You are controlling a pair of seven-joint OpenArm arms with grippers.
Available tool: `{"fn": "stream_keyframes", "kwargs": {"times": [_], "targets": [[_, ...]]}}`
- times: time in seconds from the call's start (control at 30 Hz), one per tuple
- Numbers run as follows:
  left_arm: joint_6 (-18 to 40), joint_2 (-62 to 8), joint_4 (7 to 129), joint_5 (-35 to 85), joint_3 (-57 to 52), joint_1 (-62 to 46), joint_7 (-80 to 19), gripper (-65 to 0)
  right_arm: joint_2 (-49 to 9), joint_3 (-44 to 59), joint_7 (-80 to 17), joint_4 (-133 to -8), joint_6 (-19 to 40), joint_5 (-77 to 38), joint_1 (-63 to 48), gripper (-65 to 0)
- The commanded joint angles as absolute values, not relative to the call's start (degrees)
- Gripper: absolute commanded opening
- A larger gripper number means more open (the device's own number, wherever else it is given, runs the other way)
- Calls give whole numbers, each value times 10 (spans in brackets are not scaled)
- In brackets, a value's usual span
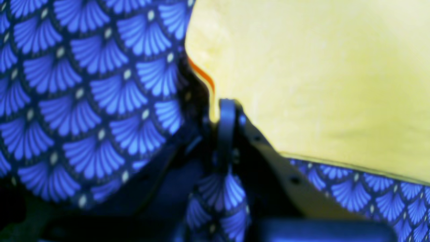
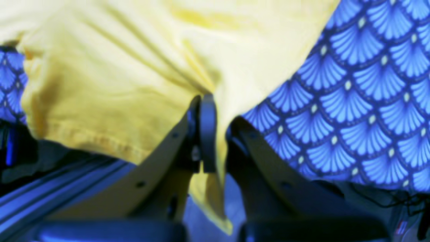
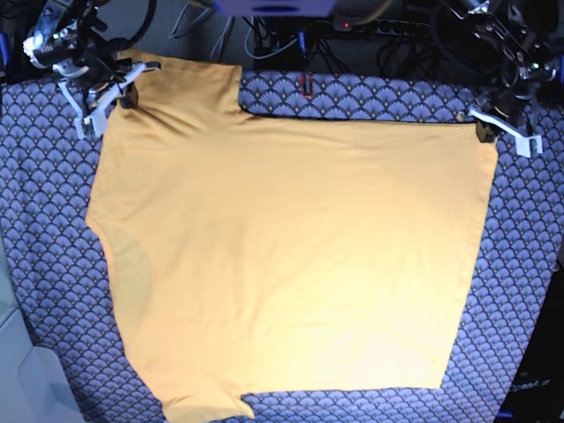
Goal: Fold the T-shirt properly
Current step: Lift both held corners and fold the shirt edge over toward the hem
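Your T-shirt (image 3: 291, 264) lies spread flat across the fan-patterned tablecloth (image 3: 44, 264) on the desk. Your right hand (image 3: 119, 88) is clamped shut on the sleeve at the far corner, cloth bunched between its fingers (image 2: 206, 131). Your left hand (image 3: 490, 128) is closed tight at the shirt's opposite far corner, pinching its hem edge.

We see a blue-grey tablecloth (image 3: 53, 264) with a repeating fan pattern spread over the surface, reaching the sides and bottom of the base view. Beyond its far edge we see a tangle of dark cables (image 3: 273, 35) and a power strip (image 3: 388, 25) with a small red light.
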State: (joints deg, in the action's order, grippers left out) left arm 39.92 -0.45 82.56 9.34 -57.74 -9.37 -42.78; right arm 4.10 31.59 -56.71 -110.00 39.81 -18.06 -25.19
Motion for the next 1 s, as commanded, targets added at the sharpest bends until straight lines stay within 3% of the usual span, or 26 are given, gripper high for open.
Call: {"fn": "stream_keyframes", "kwargs": {"times": [0.0,0.97], "targets": [[392,-6,825,58,-580,-110,-468,-650,36,320,-557,-1109,400,-182,-262,-650],[400,5,861,57,-593,-170,-468,-650,37,335,-486,-1131,400,-182,-309,-650]]}}
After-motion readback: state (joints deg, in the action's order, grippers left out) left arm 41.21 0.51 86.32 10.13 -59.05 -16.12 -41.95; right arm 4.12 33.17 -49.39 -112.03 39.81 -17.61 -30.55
